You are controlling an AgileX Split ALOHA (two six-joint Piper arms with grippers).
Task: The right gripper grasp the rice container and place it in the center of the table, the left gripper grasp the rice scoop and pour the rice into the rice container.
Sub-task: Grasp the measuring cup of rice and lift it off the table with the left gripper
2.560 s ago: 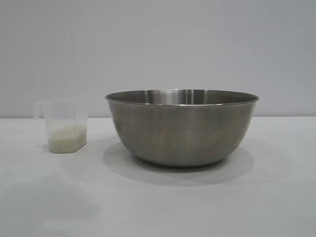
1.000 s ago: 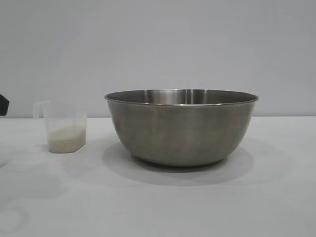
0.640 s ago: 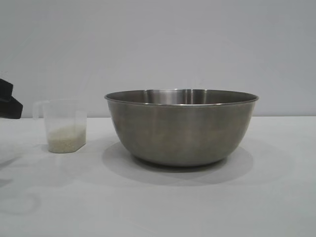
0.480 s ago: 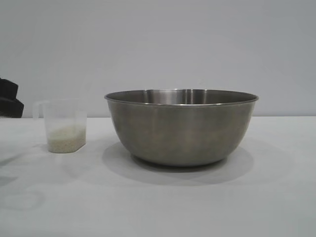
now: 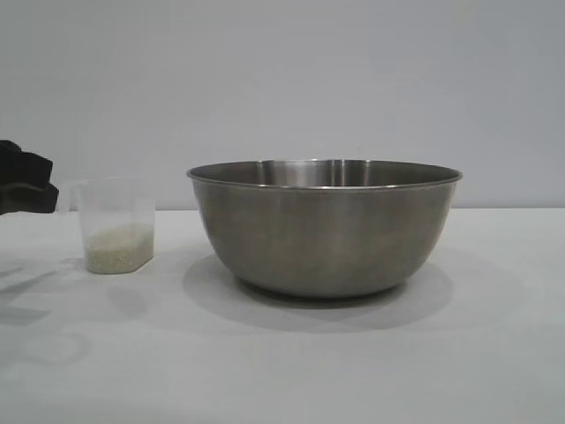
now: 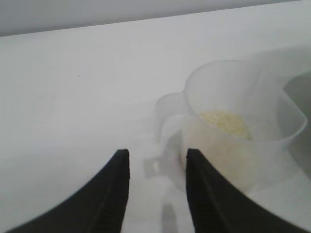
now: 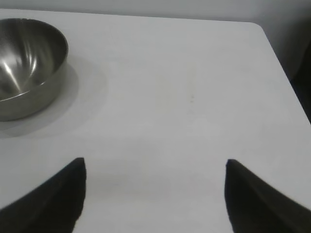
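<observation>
Steel bowl mid-counter, scoop of rice just left of it, left hand part-open at the scoop's handle, gripping nothing, right hand wide open, empty, well apart from bowl

Big round bowl is brushed grey stainless steel, satin on the outside, with a thin rolled rim that catches a bright line of light; inside it's shinier, with streaky reflections. The small measuring cup is frosted, translucent plastic, smooth and cloudy, so you see the off-white grainy rice through the wall. White tabletop is matte and smooth, only soft shadows on it. The black pointed fingers look like smooth plastic with a dull sheen.
</observation>
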